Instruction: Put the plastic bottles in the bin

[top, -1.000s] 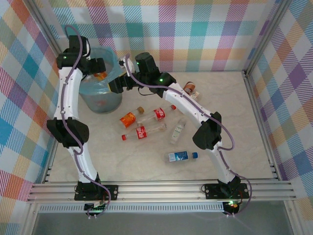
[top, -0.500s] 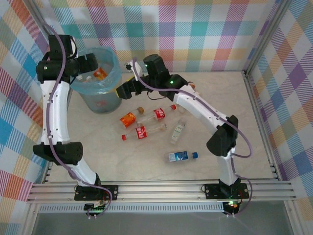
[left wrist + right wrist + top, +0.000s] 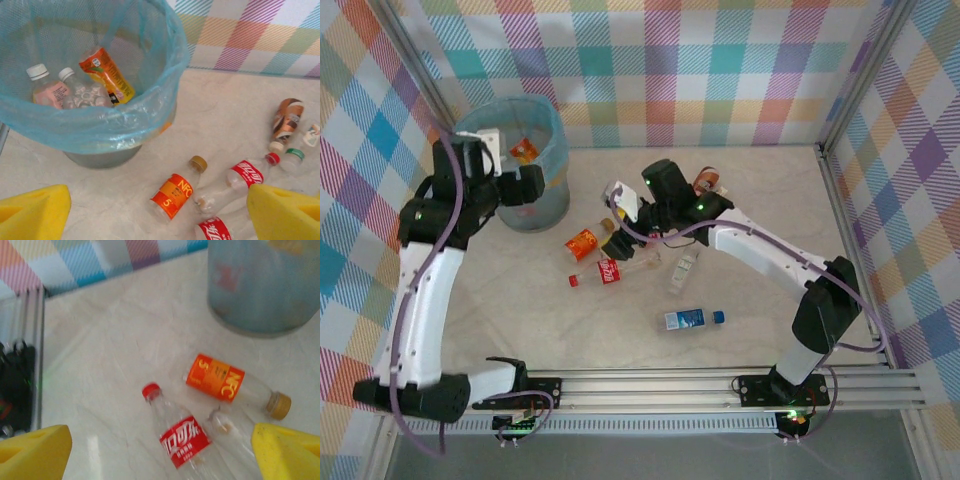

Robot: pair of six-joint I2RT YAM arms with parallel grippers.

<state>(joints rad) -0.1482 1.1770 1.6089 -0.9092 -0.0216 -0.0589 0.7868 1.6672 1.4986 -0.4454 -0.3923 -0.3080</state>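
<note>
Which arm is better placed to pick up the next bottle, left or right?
Likely right: the right gripper, open, hovers by the orange-label bottle and red-label bottle. The left gripper, also open, sits beside the bin, farther off.

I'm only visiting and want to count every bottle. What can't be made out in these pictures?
Bin, left wrist view: its blue bag and the upper bottles hide anything deeper.
Brown bottle, top view: partly covered by the right arm.
Bin, right wrist view: blurred, contents just smudges.
Clear bottle, right wrist view: cut off by the yellow finger and the bottom edge.
</note>
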